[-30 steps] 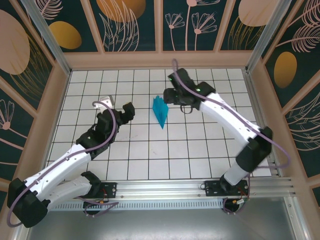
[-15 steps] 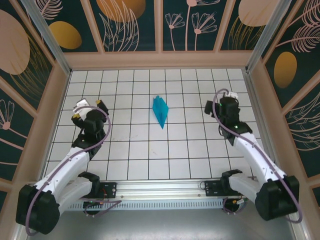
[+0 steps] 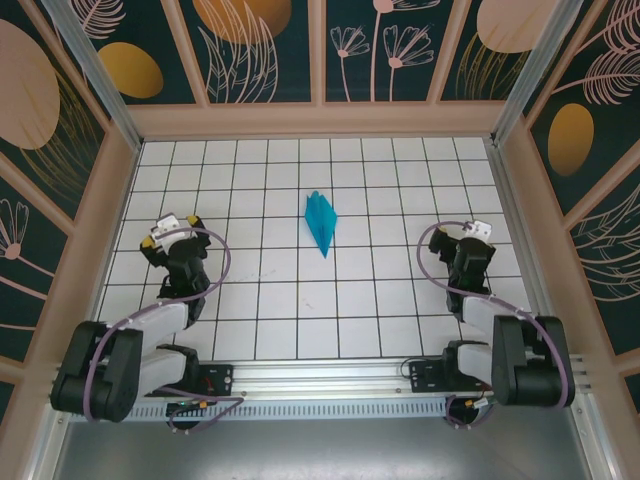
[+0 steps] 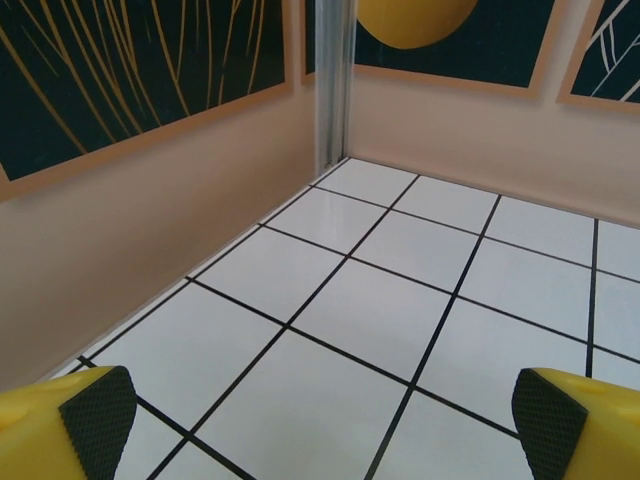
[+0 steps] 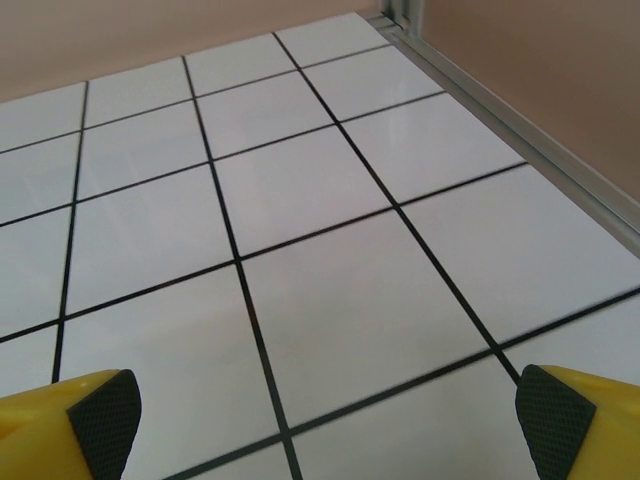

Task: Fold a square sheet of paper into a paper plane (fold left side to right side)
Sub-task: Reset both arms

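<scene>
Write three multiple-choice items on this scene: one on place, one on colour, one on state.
1. Where does the slim pointed cyan-blue paper plane lie?
A. on the white grid-tiled table, between the two arms
B. in an end effector's grip
C. against the right wall

2. What colour are the end effectors' fingers?
A. red
B. yellow with black pads
C. green

3. How does the right end effector stand?
A. shut on the plane
B. shut on nothing
C. open, holding nothing

1 A: top view shows it mid-table. 2 B: both wrist views show this. 3 C: fingers wide apart over bare tiles.
</scene>
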Robot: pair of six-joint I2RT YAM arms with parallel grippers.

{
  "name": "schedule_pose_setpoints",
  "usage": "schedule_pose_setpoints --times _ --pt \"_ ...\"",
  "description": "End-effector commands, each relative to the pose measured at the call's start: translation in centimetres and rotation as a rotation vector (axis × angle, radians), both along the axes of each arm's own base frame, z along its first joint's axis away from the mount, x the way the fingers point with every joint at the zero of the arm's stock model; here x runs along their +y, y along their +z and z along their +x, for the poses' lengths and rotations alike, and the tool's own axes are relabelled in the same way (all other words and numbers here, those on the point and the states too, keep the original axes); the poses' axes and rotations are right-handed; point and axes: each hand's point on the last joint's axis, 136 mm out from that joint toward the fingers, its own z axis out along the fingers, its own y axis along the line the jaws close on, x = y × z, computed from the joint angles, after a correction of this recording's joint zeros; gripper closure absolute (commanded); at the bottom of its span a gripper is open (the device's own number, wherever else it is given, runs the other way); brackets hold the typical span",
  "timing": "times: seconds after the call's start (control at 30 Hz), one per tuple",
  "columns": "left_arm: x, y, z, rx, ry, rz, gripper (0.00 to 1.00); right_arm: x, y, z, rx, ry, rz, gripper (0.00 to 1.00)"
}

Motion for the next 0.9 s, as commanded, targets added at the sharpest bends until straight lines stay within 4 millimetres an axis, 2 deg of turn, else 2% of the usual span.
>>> schedule_pose_setpoints --times 0.0,0.07,0.13,0.17,0.23,0.3,0.37,0.43,0.5,0.6,0.67,0.87 --pt "-1.3 2.1 0.8 -0.138 -0.1 0.023 0.01 1.3 4.5 1.9 -0.218 0.1 -0.043 0.01" --pt "-1.5 1.6 1.2 -0.131 -0.113 0.049 0.01 1.5 4.9 2.2 -0.246 0.114 -0.053 0.01" --pt "-2.0 2.0 1.5 -0.142 -0.153 0.082 0.02 1.8 5.1 2.8 -0.258 0.131 -0.056 0.01" --pt "-2.0 2.1 1.4 -0.159 -0.157 0.093 0.01 2.0 4.9 3.0 -0.252 0.143 -0.049 0.01" --pt "-2.3 1.0 1.5 -0.151 -0.19 0.087 0.02 2.6 4.4 3.4 -0.258 0.179 -0.045 0.01" --pt "-2.1 1.5 1.1 -0.191 -0.187 0.086 0.02 2.9 3.6 3.7 -0.251 0.197 -0.044 0.01" --pt "-2.2 1.2 1.2 -0.172 -0.199 0.077 0.02 2.9 2.6 4.1 -0.228 0.199 -0.048 0.01" --pt "-2.2 1.1 1.6 -0.164 -0.201 0.077 0.02 3.0 2.5 4.4 -0.218 0.215 -0.026 0.01" --pt "-1.8 0.8 2.1 -0.15 -0.207 0.056 0.01 2.9 2.5 4.4 -0.219 0.217 -0.023 0.01" --pt "-0.9 -0.7 3.8 -0.106 -0.196 0.009 0.02 2.9 2.6 4.4 -0.223 0.218 -0.023 0.01" --pt "-0.4 -0.7 3.7 -0.107 -0.188 -0.009 0.01 2.9 2.5 4.4 -0.221 0.216 -0.023 0.01" --pt "-0.4 -0.8 3.7 -0.103 -0.191 -0.01 0.01 3.0 2.5 4.4 -0.219 0.219 -0.025 0.01"
